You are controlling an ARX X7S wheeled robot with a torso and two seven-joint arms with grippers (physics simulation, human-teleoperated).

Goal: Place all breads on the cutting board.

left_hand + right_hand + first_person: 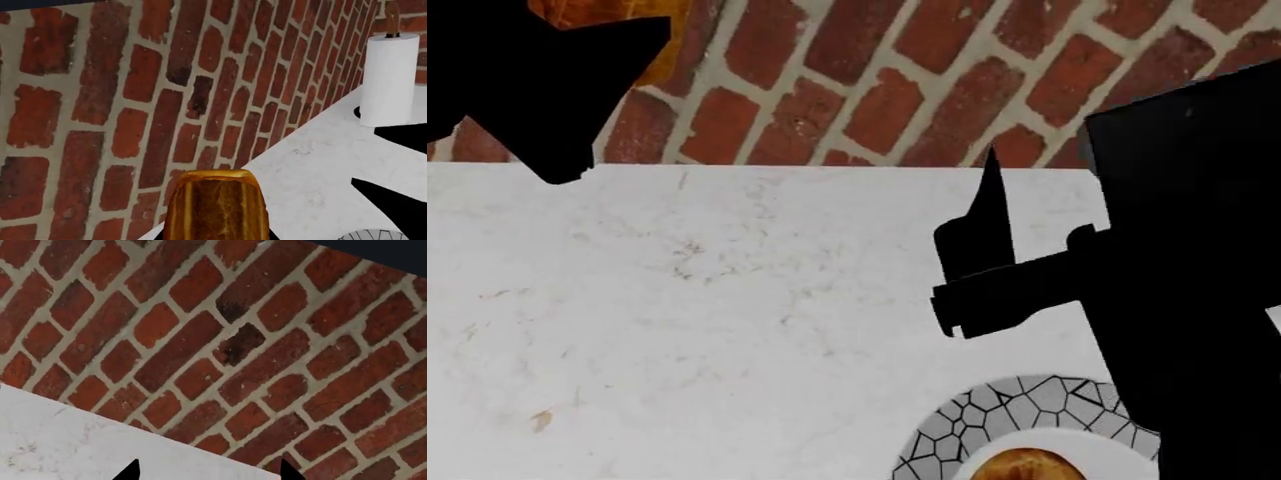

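Two breads show, well apart. One is the golden-orange loaf [217, 206], which fills the near part of the left wrist view close under the camera, its split top showing as a darker band down the middle. In the head view an orange edge of it [614, 25] peeks out from behind the black left hand [541, 80] at the upper left corner, raised in front of the brick wall [868, 90]. So the left hand is holding the loaf up off the counter [694, 300], though its fingers are not plainly seen.

The second bread, a round golden-brown bun [1024, 468], sits on a grey plate [968, 425] with a cracked mosaic pattern at the bottom edge of the head view; only its top arc is in frame. The cutting board does not appear in any view.

The right hand [208, 471] shows in its wrist view as two dark fingertips [130, 471] set wide apart, with nothing between them, over the white marbled counter near the wall. In the head view its black arm [1174, 280] covers the right side, just above the plate.

A white paper towel roll [389, 80] stands upright on the counter by the wall in the left wrist view.
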